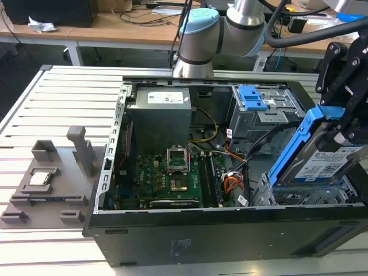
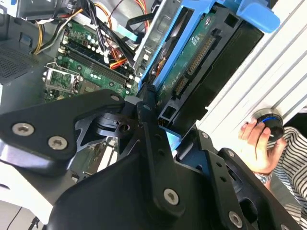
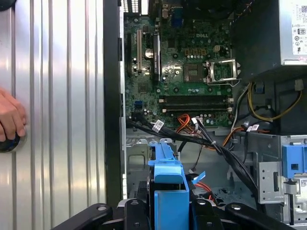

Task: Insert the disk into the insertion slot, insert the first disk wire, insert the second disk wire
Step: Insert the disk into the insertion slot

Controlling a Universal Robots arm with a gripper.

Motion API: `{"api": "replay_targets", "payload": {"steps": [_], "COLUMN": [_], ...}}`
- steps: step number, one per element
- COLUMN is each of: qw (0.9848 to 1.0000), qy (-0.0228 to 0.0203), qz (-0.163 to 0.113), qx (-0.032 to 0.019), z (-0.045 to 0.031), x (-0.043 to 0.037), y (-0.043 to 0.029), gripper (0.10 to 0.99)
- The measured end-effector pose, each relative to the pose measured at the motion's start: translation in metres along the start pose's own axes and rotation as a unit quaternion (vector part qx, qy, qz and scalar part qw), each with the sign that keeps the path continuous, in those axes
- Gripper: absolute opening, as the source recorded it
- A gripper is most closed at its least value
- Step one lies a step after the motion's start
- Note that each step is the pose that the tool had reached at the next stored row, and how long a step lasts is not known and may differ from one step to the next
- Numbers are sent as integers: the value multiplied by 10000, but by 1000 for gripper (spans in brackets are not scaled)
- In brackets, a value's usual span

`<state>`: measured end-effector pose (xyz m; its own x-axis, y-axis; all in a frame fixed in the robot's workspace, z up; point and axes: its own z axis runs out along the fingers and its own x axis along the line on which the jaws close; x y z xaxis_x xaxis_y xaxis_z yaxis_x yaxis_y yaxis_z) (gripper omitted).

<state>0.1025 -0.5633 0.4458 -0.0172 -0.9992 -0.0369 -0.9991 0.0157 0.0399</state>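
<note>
The disk (image 1: 332, 163), silver-grey with a white label in a bright blue carrier (image 1: 292, 150), hangs tilted at the exterior view's right, over the open computer case. My gripper (image 1: 340, 118) is shut on its upper end. Just below its lower edge lies the insertion slot (image 1: 286, 196), a low cage of perforated grey metal. In the first wrist view the carrier's blue end (image 3: 168, 184) stands between the black fingers (image 3: 133, 211), with the cage (image 3: 138, 160) beyond. In the second wrist view the disk's connector edge (image 2: 194, 62) faces me. Black and orange wires (image 1: 240, 172) lie loose beside the cage.
A taller grey bay with a blue latch (image 1: 253, 99) stands behind the cage. The power supply (image 1: 158, 109) and motherboard (image 1: 164, 178) take up the case's left. A grey fixture (image 1: 52, 175) lies on the slatted table. A person's hand (image 3: 9, 117) rests on a black knob.
</note>
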Motion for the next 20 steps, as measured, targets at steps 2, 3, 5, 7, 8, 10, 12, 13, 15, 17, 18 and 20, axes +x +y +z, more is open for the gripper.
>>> {"api": "replay_targets", "payload": {"steps": [2,3,5,7,8,10,12,13,15,17,18,20], "qw": [10000,10000,10000,10000,10000,10000,10000,10000,10000,10000,10000,10000], "qy": [-1,0,4,10,11,10,9,7,9,9,10,11], "qz": [-1,-1,-1,0,-1,-1,-1,-1,-3,-2,-2,-2], "qx": [0,0,-1,-1,0,0,0,-1,0,0,0,0], "z": [5,10,22,33,37,48,52,55,54,60,65,87], "x": [-36,-53,-59,-59,-60,-59,-58,-61,-70,-70,-70,-70], "y": [-19,-38,-52,-54,-55,-49,-37,-26,-19,-17,-17,-18], "gripper": [365,365,365,365,365,365,365,365,365,365,365,365]}}
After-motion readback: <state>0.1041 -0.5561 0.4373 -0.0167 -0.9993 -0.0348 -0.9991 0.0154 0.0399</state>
